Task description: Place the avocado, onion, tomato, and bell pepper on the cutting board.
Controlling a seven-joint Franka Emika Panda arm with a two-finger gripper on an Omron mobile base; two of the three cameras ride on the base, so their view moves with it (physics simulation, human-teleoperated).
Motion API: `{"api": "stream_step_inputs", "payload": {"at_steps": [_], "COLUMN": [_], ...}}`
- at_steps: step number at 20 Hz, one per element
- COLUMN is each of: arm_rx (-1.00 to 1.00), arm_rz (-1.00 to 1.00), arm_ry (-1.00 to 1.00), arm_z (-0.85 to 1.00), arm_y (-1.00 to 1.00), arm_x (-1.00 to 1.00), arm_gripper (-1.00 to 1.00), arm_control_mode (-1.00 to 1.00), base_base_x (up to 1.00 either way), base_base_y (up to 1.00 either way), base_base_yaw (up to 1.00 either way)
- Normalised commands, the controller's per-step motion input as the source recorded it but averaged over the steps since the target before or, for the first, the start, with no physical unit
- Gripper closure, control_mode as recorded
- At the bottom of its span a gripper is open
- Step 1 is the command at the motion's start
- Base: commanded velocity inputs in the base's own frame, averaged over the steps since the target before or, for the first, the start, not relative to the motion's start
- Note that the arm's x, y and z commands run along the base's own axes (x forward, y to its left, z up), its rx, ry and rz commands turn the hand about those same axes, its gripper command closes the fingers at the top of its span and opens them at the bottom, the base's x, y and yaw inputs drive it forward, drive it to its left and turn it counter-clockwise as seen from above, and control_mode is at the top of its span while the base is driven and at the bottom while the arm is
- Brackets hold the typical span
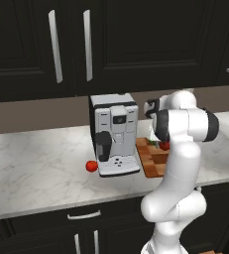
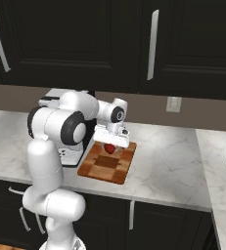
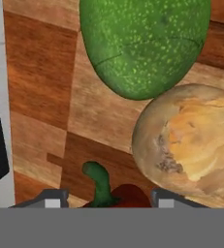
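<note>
Low over the cutting board point(image 2: 115, 168), beside the coffee machine point(image 1: 114, 134), hangs the gripper point(image 2: 110, 145), pointed down at the wood. Between its fingertips point(image 3: 54, 199) sits the bell pepper point(image 3: 120, 196), dark red, with its curved green stem rising between the two tips in the hand view. Whether pinched tight or just straddled, cannot tell; both tips stand on either side of the pepper with a gap as wide as the fruit. Seen from the right base view as a red lump point(image 2: 109, 148) right under the hand, at the far edge of the board.

Already on the board: the avocado point(image 3: 145, 43), green and speckled, lying just beyond the pepper in the hand view, and the onion point(image 3: 193, 145), tan and papery, beside it and touching or nearly touching the avocado. Both close to the pepper.

Off the board still: the tomato point(image 1: 91, 166), bright red and round, resting on the marble counter point(image 1: 31, 163) at the left front corner of the coffee machine, well apart from the board, with the machine between them.

Above the counter, dark cabinets point(image 1: 36, 44) with long pale handles. On the wall in the right base view, a white outlet point(image 2: 172, 104).
</note>
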Motion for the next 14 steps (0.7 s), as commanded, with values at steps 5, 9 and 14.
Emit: {"api": "stream_step_inputs", "payload": {"at_steps": [5, 9, 14], "arm_rx": [0.0, 0.0, 0.0], "arm_rz": [0.0, 0.05, 0.08], "arm_ry": [-0.04, -0.04, -0.1], "arm_z": [-0.09, -0.43, -0.33], "arm_y": [0.01, 0.19, 0.36], "arm_x": [-0.02, -0.26, -0.22], "arm_gripper": [1.0, 1.0, 1.0], "arm_control_mode": [-1.0, -1.0, -1.0], "base_base_x": [0.0, 0.0, 0.0], "base_base_y": [0.0, 0.0, 0.0], "base_base_yaw": [0.0, 0.0, 0.0]}}
